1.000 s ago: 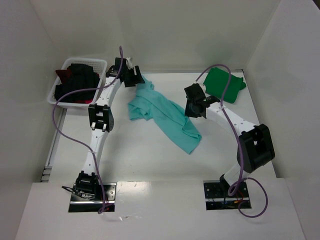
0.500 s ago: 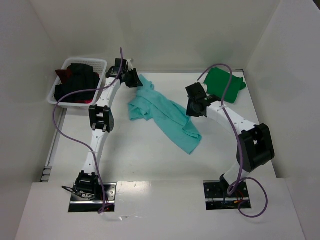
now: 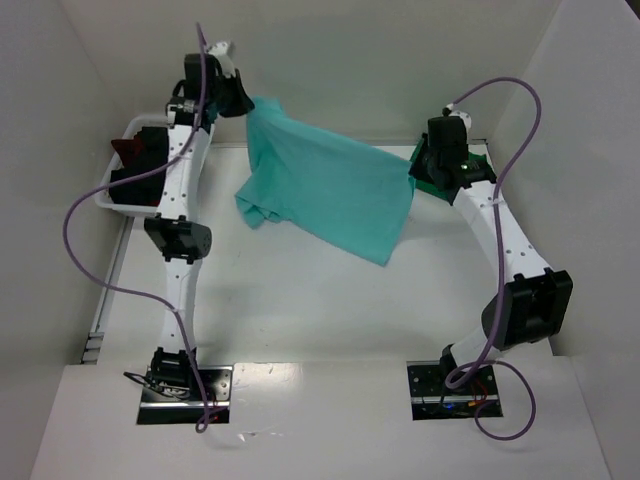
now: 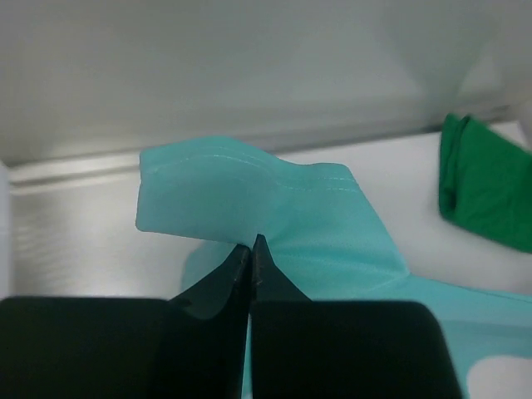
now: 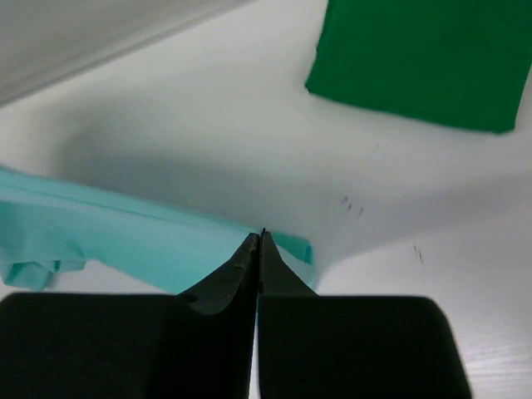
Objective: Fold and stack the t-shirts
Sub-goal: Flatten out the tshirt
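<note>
A light teal t-shirt point(image 3: 325, 190) hangs spread in the air between both arms, its lower edge drooping toward the table. My left gripper point(image 3: 243, 100) is raised at the back left and shut on the shirt's upper corner point(image 4: 241, 204). My right gripper point(image 3: 415, 172) is raised at the back right, shut on the opposite edge of the teal cloth point(image 5: 125, 237). A darker green t-shirt point(image 5: 424, 58) lies folded on the table at the back right, partly hidden behind the right arm in the top view point(image 3: 480, 165). Black and dark red t-shirts point(image 3: 145, 165) sit in the basket.
A white lattice basket point(image 3: 115, 195) stands at the back left beside the left arm. White walls close in the table on the left, back and right. A purple cable point(image 3: 90, 240) loops out from each arm.
The left gripper shut on the teal shirt. Both arms rose and moved apart, lifting the crumpled shirt off the table and stretching it out.
</note>
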### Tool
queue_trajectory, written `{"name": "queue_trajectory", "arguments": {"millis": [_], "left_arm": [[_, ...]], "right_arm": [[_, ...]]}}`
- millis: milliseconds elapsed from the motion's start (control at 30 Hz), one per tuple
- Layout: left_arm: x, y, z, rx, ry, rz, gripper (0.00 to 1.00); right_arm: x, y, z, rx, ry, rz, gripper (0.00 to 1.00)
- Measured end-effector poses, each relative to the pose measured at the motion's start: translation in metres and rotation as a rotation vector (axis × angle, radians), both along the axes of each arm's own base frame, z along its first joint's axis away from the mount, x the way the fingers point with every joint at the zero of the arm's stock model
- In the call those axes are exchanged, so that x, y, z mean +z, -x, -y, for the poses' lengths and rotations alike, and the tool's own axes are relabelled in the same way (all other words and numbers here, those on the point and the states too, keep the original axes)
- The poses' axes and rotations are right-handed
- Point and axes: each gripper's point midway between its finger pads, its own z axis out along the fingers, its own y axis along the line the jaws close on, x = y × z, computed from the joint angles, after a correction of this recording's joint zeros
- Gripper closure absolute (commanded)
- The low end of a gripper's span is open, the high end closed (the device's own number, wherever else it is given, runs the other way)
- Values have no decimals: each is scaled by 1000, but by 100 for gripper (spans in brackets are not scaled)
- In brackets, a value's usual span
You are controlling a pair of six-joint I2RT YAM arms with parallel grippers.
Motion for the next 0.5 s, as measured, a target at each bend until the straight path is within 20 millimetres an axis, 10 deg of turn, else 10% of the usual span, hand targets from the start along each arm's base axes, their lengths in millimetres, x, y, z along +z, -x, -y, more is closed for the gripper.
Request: {"name": "queue_trajectory", "arguments": {"millis": [267, 500], "left_arm": [[247, 128, -20, 49, -23, 451, 100], [318, 237, -20, 37, -42, 577, 100]], "right_arm": [[128, -18, 6, 23, -7, 298, 100], [211, 14, 9, 55, -28, 496, 100]]}}
